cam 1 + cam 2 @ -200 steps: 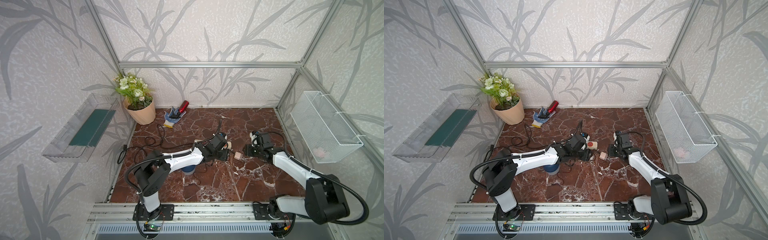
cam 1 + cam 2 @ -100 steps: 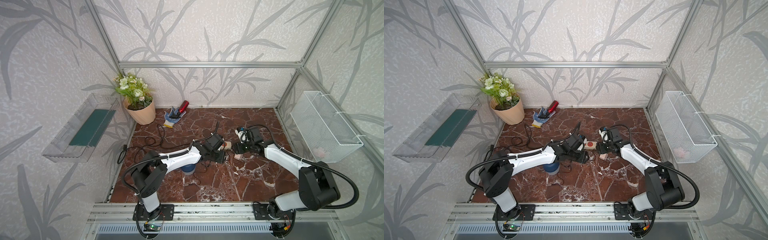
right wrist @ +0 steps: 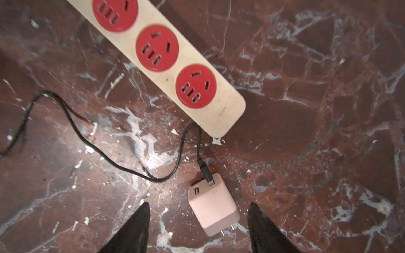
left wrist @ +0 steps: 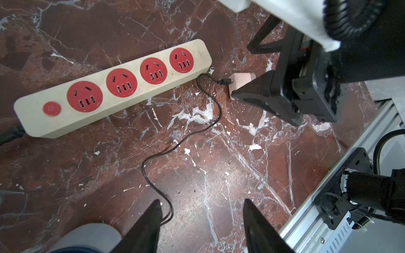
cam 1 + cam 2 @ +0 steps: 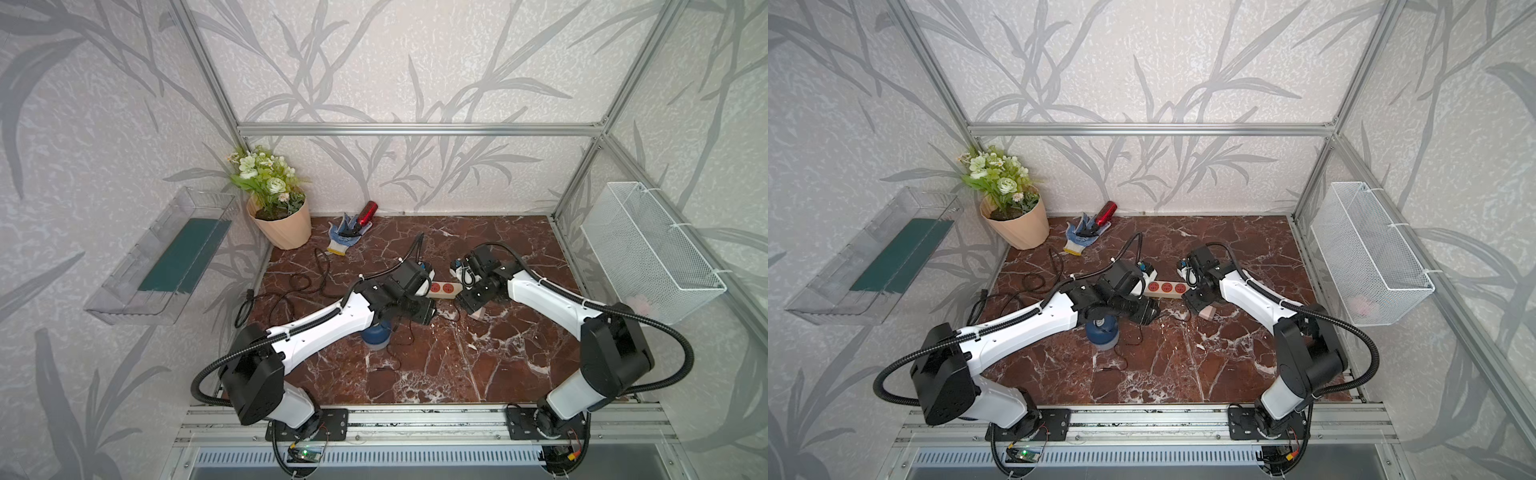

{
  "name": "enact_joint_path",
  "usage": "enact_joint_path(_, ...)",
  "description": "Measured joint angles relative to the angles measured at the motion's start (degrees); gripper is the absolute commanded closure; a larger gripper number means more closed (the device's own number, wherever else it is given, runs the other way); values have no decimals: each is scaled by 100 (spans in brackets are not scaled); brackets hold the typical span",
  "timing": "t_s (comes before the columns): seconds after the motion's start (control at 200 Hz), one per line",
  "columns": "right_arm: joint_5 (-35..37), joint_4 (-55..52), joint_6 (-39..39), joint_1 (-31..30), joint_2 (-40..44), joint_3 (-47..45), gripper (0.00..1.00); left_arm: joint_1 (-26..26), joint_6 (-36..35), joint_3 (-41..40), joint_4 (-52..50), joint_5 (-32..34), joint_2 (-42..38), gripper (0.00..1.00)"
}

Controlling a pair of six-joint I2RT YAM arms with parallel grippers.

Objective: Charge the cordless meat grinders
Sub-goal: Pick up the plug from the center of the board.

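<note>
The right gripper [image 3: 199,221] is spread and empty. Its black fingers [image 3: 135,232] straddle a pink charger block [image 3: 213,203] that lies flat on the marble floor [image 3: 328,131], with a clear gap on either side. The block's prongs point back toward the gripper, and a thin black cable [image 3: 204,168] is plugged into its far face. Just beyond the block lies the end of the cream power strip [image 3: 219,109], its red sockets bare. The left gripper [image 4: 201,219] is likewise spread and holds nothing, hovering over bare floor. The cable loops just beside one of its fingers, and the cordless meat grinder [image 4: 92,236] sits close beside that same finger; in both top views it stands beneath the left wrist. Well beyond both grippers, a glove [image 5: 338,237] and a red bottle [image 5: 366,211] lie by the back wall, near a flowerpot [image 5: 284,226].
</note>
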State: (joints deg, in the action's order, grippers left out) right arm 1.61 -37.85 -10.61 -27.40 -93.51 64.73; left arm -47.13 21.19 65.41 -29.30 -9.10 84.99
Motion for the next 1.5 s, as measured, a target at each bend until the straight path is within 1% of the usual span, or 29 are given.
enact_joint_path(0.195, 553, -420, -348, -87, -551, 46, 30, 118, -138, -160, -234, 46, -105, 39)
enact_joint_path(0.485, 658, -319, -605, -310, -872, 168, 31, 302, -157, -334, -321, 74, -328, 38)
enact_joint_path(0.69, 1025, -319, -752, -352, -1331, 374, 32, 315, -157, -334, -341, 131, -328, 38)
enact_joint_path(0.815, 1150, -282, -811, -350, -1331, 387, 33, 345, -162, -334, -354, 160, -328, 38)
enact_joint_path(1.105, 1071, -365, -905, -205, -1331, 387, 40, 389, -162, -334, -407, 188, -328, 38)
enact_joint_path(1.205, 1049, -452, -918, -192, -1331, 387, 47, 407, -162, -334, -433, 197, -328, 38)
enact_joint_path(1.355, 1054, -564, -920, -190, -1335, 387, 49, 409, -162, -334, -487, 201, -328, 38)
enact_joint_path(1.42, 1019, -603, -920, -192, -1333, 387, 54, 409, -162, -334, -507, 203, -328, 38)
enact_joint_path(1.5, 951, -638, -925, -190, -1335, 387, 56, 409, -160, -334, -511, 216, -328, 38)
